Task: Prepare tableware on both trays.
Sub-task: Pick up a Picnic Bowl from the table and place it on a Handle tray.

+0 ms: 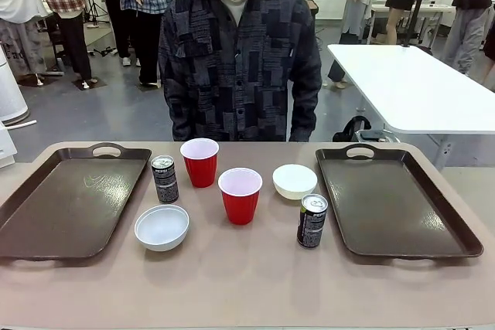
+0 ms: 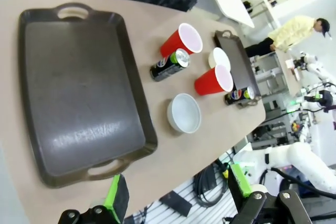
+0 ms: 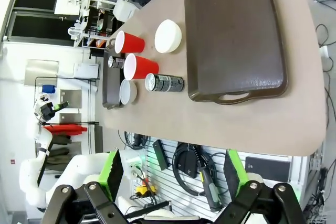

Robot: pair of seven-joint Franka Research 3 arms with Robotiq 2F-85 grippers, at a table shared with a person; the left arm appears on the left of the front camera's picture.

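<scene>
Two dark brown trays lie bare at the table's ends, the left tray (image 1: pixel 69 202) (image 2: pixel 79 87) and the right tray (image 1: pixel 394 199) (image 3: pixel 236 35). Between them stand two red cups (image 1: pixel 200 162) (image 1: pixel 240 195), two white bowls (image 1: pixel 162 226) (image 1: pixel 295 181) and two dark cans (image 1: pixel 164 178) (image 1: pixel 312 220), all upright on the table. My left gripper (image 2: pixel 177 192) hangs open, high above the near table edge by the left tray. High off the near edge by the right tray, my right gripper (image 3: pixel 174 169) also stands open. Nothing is between either pair of fingers.
A person (image 1: pixel 240 59) stands at the far side, arms down behind the table edge. A second white table (image 1: pixel 418 86) stands behind at the right. Below the near table edge hang cables on a slatted panel (image 3: pixel 194 174).
</scene>
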